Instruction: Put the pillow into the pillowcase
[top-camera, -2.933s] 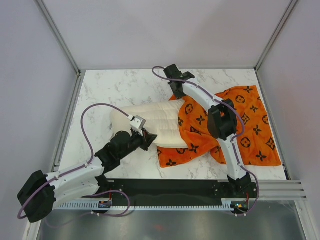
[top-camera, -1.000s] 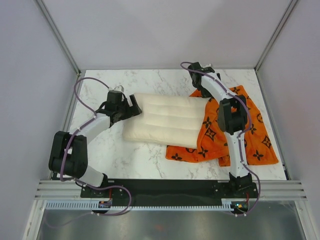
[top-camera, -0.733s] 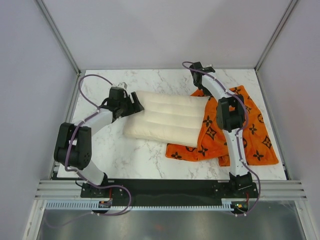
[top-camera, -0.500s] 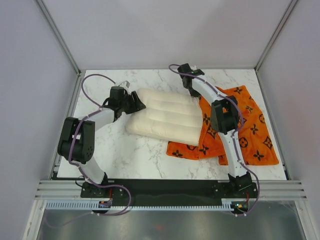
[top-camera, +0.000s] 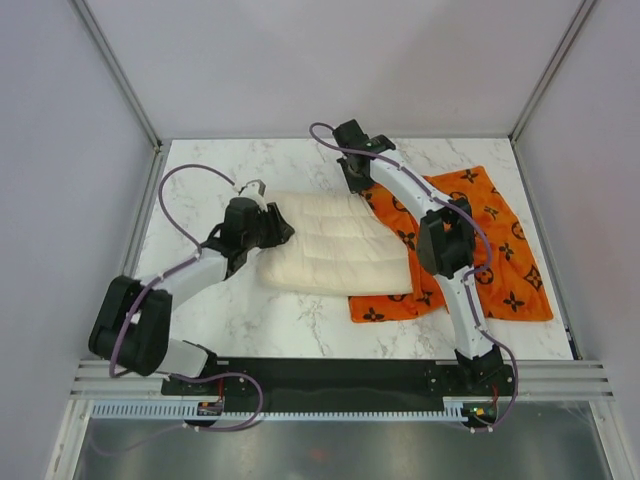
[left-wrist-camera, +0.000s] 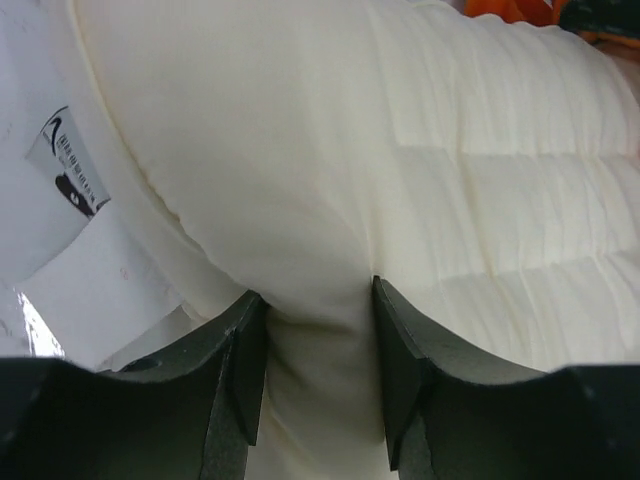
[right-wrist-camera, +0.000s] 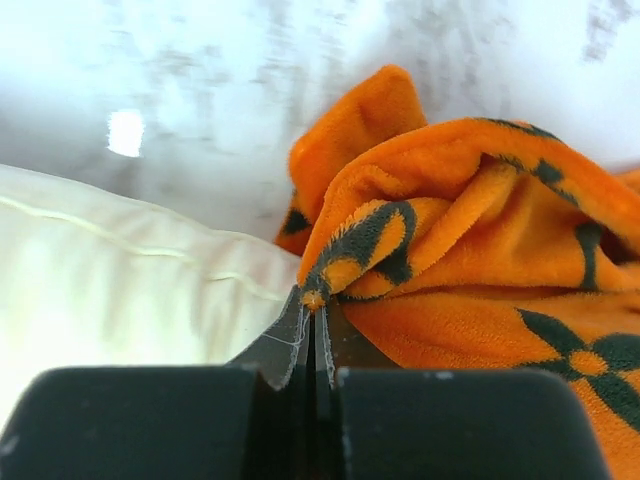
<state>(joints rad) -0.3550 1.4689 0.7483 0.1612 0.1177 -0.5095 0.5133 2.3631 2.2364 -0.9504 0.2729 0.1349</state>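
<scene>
The cream quilted pillow (top-camera: 330, 248) lies across the middle of the table. Its right end reaches into the orange pillowcase (top-camera: 480, 255), printed with black motifs. My left gripper (top-camera: 274, 229) is shut on the pillow's left end. In the left wrist view, the pillow (left-wrist-camera: 420, 150) bunches between the fingers of that gripper (left-wrist-camera: 316, 335). My right gripper (top-camera: 357, 186) is at the pillow's far right corner. In the right wrist view, this gripper (right-wrist-camera: 315, 305) is shut on a folded edge of the pillowcase (right-wrist-camera: 480, 250), next to the pillow (right-wrist-camera: 110, 290).
The white marble table (top-camera: 215, 300) is fenced by metal frame posts and grey walls on three sides. A white care label (left-wrist-camera: 68, 178) hangs from the pillow's end. The arms' black base rail (top-camera: 330, 375) runs along the near edge.
My left gripper has closed on the pillow's left end. My right gripper has shut on the pillowcase edge and moved left, dragging the case along. The pillow has shifted slightly.
</scene>
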